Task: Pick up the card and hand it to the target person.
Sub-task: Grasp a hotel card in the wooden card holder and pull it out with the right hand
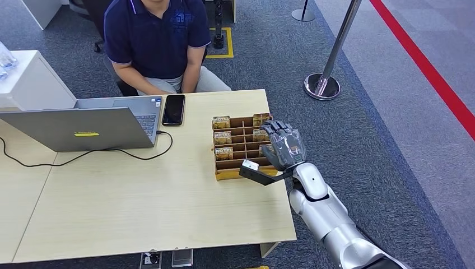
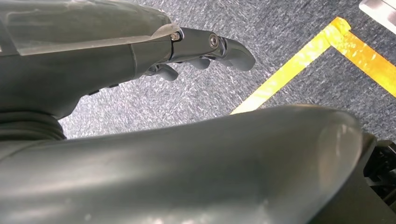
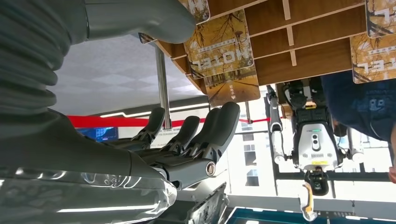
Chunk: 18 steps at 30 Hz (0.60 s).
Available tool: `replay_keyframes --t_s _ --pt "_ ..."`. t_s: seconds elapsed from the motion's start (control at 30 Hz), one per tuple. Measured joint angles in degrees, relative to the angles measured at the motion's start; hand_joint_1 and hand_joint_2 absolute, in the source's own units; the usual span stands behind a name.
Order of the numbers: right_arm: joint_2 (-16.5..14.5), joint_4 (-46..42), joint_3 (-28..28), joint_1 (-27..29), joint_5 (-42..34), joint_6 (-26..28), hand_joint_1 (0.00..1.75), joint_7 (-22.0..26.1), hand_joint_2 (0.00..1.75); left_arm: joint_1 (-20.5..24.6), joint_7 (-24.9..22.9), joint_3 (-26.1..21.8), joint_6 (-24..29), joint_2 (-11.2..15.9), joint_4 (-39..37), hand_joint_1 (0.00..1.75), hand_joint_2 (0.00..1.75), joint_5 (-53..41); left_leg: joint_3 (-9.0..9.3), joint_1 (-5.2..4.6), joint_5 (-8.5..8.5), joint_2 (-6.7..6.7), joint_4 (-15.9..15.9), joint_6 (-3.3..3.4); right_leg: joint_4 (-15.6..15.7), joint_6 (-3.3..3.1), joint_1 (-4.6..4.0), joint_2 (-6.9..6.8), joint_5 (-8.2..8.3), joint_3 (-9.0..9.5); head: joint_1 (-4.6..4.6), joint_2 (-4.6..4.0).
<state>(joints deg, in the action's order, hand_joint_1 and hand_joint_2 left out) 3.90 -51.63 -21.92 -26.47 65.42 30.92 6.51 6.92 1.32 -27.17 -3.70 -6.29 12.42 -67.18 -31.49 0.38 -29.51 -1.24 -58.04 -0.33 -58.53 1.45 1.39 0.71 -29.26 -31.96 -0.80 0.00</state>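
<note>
A: Where is the right robot hand (image 1: 285,147)?
B: Over the right end of the wooden rack (image 1: 242,147), dark jointed fingers (image 3: 219,128) stretched forward and slightly spread, nothing between them. The thick grey thumb sits apart from them.

A: And the cards?
B: Each card (image 1: 222,122) stands in a slot of the rack, glossy, printed with yellow autumn trees and the word "MOTEL". From the wrist, one card (image 3: 219,44) sits just beyond the fingertips, not touched.

A: The rack itself?
B: Thin plywood dividers forming rows of narrow slots, resting near the right edge of the pale wood-grain surface (image 1: 140,213).

A: The left robot hand (image 2: 205,51)?
B: Hanging over speckled grey carpet beside a strip of yellow tape (image 2: 299,60), fingers loosely curled, holding nothing.

A: Farther out?
B: A black phone (image 1: 173,109) lies flat beside an open grey laptop (image 1: 84,126). A person (image 1: 154,39) in a navy polo shirt sits behind the surface.
</note>
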Motion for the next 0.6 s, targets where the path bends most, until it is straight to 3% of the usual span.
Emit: replay_keyframes --t_s 0.23,0.43,0.6 --pt "-0.1 2.6 0.3 -0.5 0.0 0.9 0.72 -0.1 1.75 0.0 -0.1 0.0 -0.1 0.0 0.0 0.00 0.00 -0.1 0.00 0.00 0.00 0.00 0.0 0.00 0.0 0.00 0.00 0.00 0.00 0.00 -0.02 0.00" --pt "-0.1 3.9 0.5 -0.4 0.0 1.3 0.94 -0.2 1.75 0.0 -0.1 0.0 -0.1 0.0 0.0 0.00 0.00 -0.1 0.00 0.00 0.00 0.00 0.0 0.00 0.0 0.00 0.00 0.00 0.00 -0.02 0.02 0.00" --pt "-0.1 4.8 0.9 -0.3 -0.2 1.7 0.94 -0.6 1.75 0.0 -0.1 0.0 -0.1 0.0 0.0 0.00 0.00 -0.1 0.00 0.00 0.00 0.00 0.0 0.00 0.0 0.00 0.00 0.00 0.00 -0.01 -0.01 0.00"
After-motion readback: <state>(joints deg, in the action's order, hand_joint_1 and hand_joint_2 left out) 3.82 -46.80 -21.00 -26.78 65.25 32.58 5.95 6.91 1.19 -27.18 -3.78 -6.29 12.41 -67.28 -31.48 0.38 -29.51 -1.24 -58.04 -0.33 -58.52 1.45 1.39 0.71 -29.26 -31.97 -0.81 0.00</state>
